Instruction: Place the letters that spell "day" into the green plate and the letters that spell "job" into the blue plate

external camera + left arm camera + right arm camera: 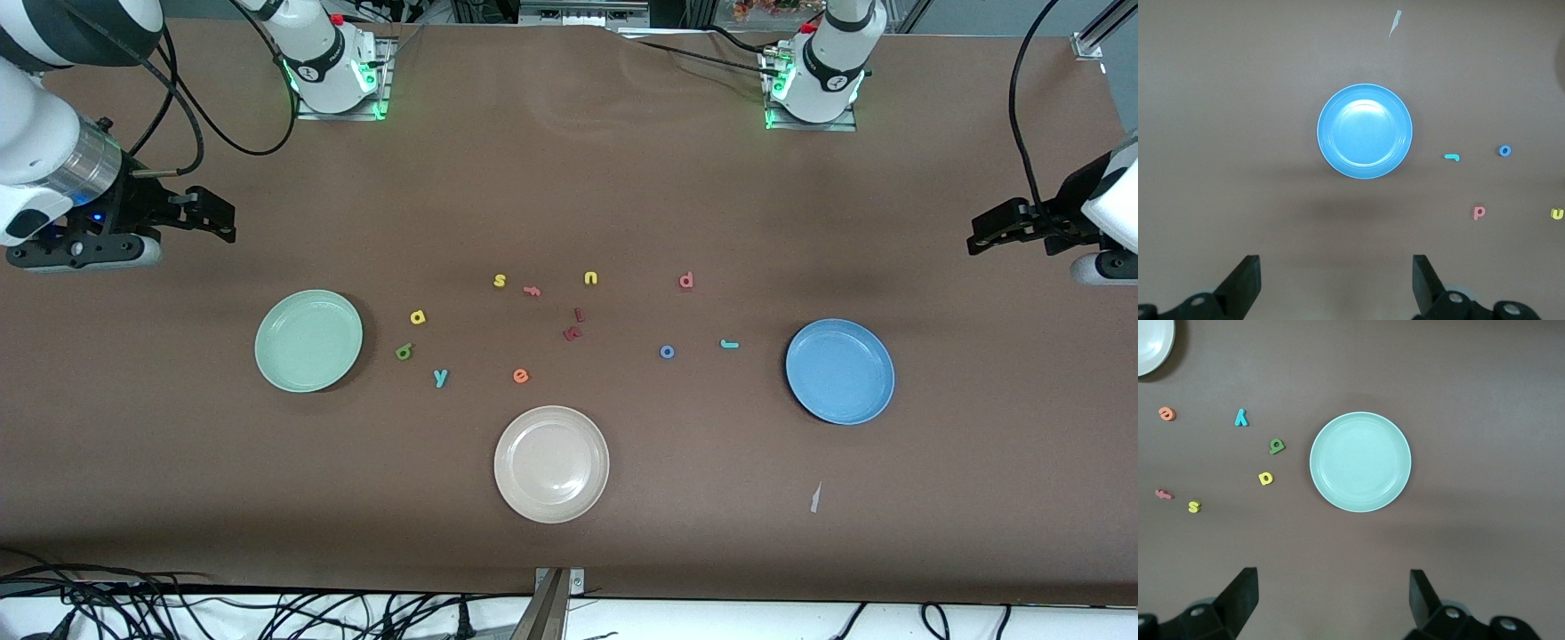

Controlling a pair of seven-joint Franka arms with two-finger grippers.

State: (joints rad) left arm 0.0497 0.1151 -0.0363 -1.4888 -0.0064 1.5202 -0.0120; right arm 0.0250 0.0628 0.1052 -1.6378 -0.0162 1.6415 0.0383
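While both plates lay bare, the six wanted letters sat loose on the brown table between them. Yellow "a", dark green "d" and teal "y" clustered just beside the green plate, toward the right arm's end. Teal "j" lay near the blue plate, with the blue "o" a little farther from that plate, and the salmon-pink "b" farther from the front camera than both.

Between the two groups were a yellow "s", a pink "f", a yellow "u", two dark red letters whose shapes were hard to read, and an orange "e". A cream-white plate sat nearest the front camera, and a small pale scrap lay nearer that camera than the blue plate.

At the right arm's end, the right gripper hung in the air over bare table near the green plate, pointing nearly straight down, its fingers spread wide on nothing. At the opposite end, the left gripper hung likewise over bare table, its fingers wide apart and empty. Both arms waited, each partly cut off by the front view's edge.
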